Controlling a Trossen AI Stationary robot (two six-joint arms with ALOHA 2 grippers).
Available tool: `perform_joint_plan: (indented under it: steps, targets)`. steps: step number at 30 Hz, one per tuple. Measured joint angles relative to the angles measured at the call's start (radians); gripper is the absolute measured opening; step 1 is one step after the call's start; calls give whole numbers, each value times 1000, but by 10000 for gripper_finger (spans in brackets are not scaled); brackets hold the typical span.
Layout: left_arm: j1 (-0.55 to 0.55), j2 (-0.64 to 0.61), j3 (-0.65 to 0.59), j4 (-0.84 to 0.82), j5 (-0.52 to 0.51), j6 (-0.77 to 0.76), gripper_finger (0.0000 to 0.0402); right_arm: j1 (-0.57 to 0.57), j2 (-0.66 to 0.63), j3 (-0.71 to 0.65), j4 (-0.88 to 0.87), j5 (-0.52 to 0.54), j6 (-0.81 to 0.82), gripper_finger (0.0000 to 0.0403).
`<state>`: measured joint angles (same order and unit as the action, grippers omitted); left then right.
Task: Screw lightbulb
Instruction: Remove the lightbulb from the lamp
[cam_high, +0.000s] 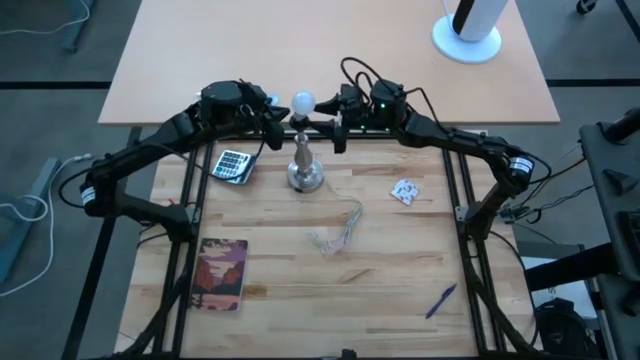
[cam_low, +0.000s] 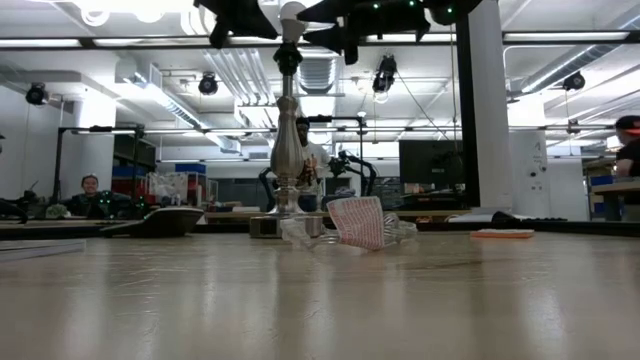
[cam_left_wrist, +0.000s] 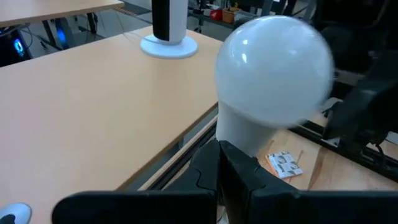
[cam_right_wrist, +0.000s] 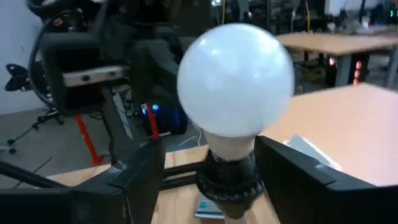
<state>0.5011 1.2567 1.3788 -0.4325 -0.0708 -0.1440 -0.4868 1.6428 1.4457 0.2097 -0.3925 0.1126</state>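
With the lightbulb (cam_right_wrist: 235, 79) seated in the lamp stand's socket (cam_right_wrist: 227, 179), the opened right gripper (cam_high: 340, 128) should be re-closed squarely around its neck while the closed left gripper (cam_high: 274, 128) steadies.

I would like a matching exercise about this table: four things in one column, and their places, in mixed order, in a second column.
Things:
1. white frosted round lightbulb
2. grey calculator
3. blue pen
4. red-covered book

Places, high view:
A. near right part of the table
B. near left part of the table
C. on top of the silver lamp stand
D. just left of the stand's base

Pairs: 1-C, 2-D, 3-A, 4-B
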Motion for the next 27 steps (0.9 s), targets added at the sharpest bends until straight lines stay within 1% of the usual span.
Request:
perform_joint_plan:
  steps: [7,14,20,27]
  targets:
    - [0,11,-1,39,0,0,0,4,42,1,52,27,44,240]
    - [0,12,-1,36,1,0,0,4,57,5,94,28,29,234]
    - [0,30,-1,38,22,3,0,13,109,75,93,29,1,238]
    - [-3,32,-1,42,34,-4,0,13,141,138,49,18,2,221]
